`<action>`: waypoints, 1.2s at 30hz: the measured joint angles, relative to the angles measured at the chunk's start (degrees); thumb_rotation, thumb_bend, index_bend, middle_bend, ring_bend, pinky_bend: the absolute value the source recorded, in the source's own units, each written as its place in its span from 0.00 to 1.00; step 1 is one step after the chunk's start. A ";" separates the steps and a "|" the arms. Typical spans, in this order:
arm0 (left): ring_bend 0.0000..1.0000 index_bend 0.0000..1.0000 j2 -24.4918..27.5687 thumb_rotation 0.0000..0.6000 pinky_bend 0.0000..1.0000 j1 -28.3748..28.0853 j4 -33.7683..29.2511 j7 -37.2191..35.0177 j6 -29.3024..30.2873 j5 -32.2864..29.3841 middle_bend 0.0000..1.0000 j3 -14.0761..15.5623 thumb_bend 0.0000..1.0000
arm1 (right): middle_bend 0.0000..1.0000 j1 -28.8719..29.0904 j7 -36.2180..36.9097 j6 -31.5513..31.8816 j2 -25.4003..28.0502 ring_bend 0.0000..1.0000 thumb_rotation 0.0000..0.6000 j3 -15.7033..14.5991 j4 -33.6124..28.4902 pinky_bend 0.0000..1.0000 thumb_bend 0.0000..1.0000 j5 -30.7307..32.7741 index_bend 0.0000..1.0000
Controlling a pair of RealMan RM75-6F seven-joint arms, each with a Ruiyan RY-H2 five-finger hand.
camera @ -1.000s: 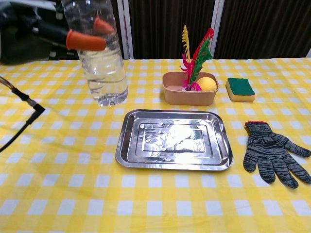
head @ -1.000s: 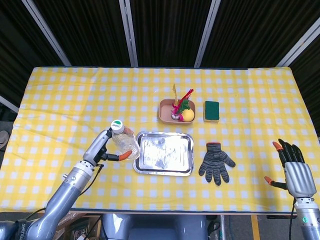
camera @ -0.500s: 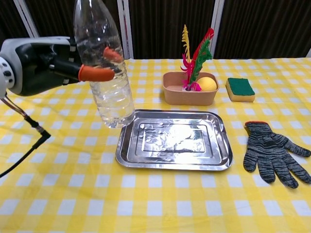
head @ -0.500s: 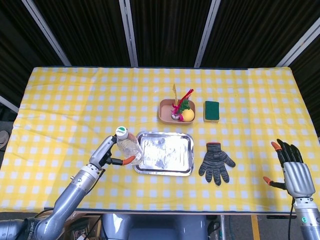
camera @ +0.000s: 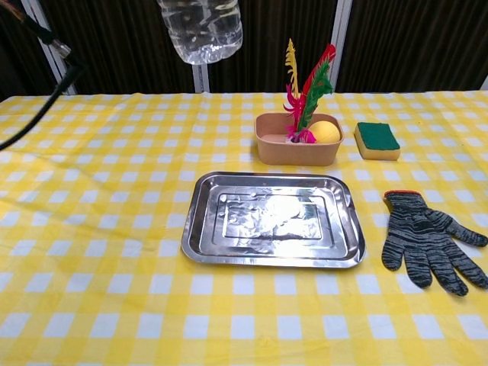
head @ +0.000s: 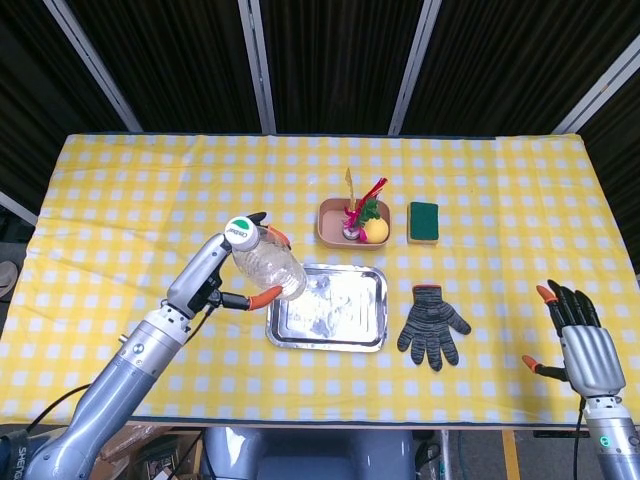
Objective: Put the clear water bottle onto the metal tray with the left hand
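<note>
My left hand (head: 222,272) grips the clear water bottle (head: 262,263), which has a white-and-green cap, and holds it high in the air over the left edge of the metal tray (head: 345,320). In the chest view only the bottle's bottom (camera: 202,30) shows at the top edge, well above the tray (camera: 272,258); the hand itself is out of that frame. My right hand (head: 577,335) hovers at the table's front right corner with fingers spread and nothing in it.
A grey knit glove (head: 431,324) lies just right of the tray. Behind the tray stands a tan bowl (head: 352,224) with feathers and a yellow ball, and a green sponge (head: 423,221) beside it. A black cable (camera: 42,65) hangs at the chest view's upper left.
The left hand has lifted the bottle much higher and carried it rightward over the tray's left edge. In the chest view the hand has risen out of frame. The right hand barely shifted.
</note>
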 measured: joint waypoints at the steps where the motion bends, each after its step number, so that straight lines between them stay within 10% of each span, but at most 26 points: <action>1: 0.00 0.54 0.54 1.00 0.00 -0.04 0.00 -0.07 -0.33 -0.61 0.51 0.22 0.42 | 0.00 -0.01 -0.03 0.02 0.03 0.00 1.00 0.00 -0.04 0.00 0.05 0.01 0.05; 18: 0.00 0.54 -2.59 1.00 0.00 3.84 7.23 0.24 -0.90 2.18 0.51 15.25 0.42 | 0.00 0.08 0.21 -0.43 0.14 0.00 1.00 0.18 0.24 0.00 0.05 0.61 0.05; 27: 0.00 0.54 -10.41 1.00 0.00 9.51 14.36 -7.62 3.12 16.99 0.51 17.49 0.43 | 0.00 0.19 0.25 -0.62 0.06 0.00 1.00 -0.01 0.06 0.00 0.05 0.38 0.05; 36: 0.00 0.55 -27.34 1.00 0.00 5.17 22.62 -2.81 3.81 15.89 0.51 17.15 0.43 | 0.00 0.29 0.50 -0.72 0.18 0.00 1.00 0.27 0.47 0.00 0.05 0.75 0.05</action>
